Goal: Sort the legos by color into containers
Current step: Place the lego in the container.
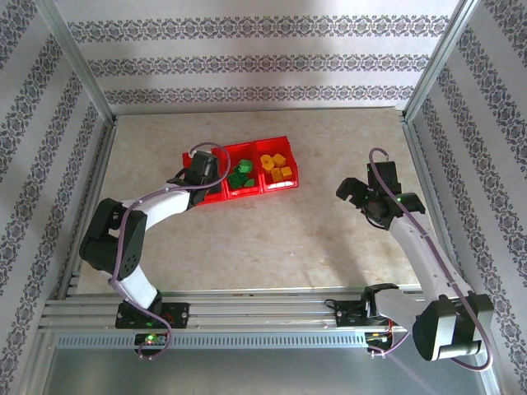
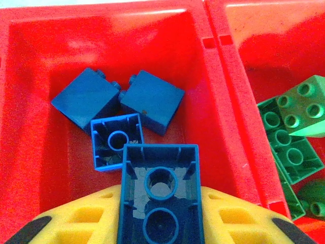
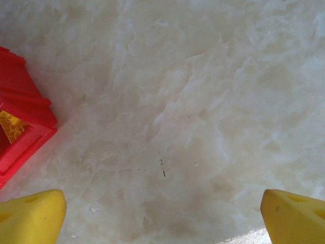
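Observation:
My left gripper (image 2: 161,216) is shut on a blue lego (image 2: 160,168), held hollow side up between the yellow fingers (image 2: 86,216). It hangs over the left container (image 2: 30,152) of the red tray (image 1: 247,147). Three more blue legos (image 2: 116,142) lie on that container's floor. Green legos (image 2: 294,132) fill the middle container, and yellow and orange legos (image 1: 277,164) the right one. In the top view the left gripper (image 1: 202,170) covers the left container. My right gripper (image 1: 356,191) stands open to the right of the tray, over bare table, with nothing between its fingertips (image 3: 33,218).
The right wrist view catches the tray's right corner (image 3: 28,129) with a yellow lego (image 3: 10,126) inside. The marble-patterned table (image 1: 288,247) is fenced by metal frame posts (image 1: 78,62) and patterned walls.

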You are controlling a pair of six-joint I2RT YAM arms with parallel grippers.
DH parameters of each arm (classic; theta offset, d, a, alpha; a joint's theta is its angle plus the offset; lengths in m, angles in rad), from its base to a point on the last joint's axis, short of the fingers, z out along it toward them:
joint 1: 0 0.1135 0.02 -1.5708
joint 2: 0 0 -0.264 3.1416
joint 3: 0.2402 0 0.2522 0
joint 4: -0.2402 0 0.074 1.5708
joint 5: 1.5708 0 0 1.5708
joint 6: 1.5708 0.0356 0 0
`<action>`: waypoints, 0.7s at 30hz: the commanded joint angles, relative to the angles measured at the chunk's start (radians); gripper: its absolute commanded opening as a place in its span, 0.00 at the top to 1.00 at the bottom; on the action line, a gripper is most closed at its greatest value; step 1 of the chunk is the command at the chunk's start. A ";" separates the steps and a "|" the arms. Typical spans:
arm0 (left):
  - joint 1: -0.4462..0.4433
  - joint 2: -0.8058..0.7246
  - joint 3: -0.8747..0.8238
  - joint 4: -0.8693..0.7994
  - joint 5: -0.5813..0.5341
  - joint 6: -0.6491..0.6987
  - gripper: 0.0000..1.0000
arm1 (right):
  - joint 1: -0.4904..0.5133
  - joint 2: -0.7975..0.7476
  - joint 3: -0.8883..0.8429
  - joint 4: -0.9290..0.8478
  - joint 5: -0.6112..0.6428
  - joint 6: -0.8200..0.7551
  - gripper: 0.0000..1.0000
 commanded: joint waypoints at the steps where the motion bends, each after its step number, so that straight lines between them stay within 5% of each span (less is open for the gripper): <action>1: 0.013 0.004 0.023 -0.007 -0.005 -0.023 0.73 | 0.010 0.003 0.020 0.011 0.024 0.009 0.02; 6: 0.013 -0.010 0.017 -0.014 -0.009 -0.028 0.63 | 0.010 0.001 0.019 0.011 0.024 0.009 0.02; 21: 0.014 -0.090 0.004 -0.033 -0.014 -0.032 0.54 | 0.012 -0.004 0.018 0.011 0.028 0.006 0.02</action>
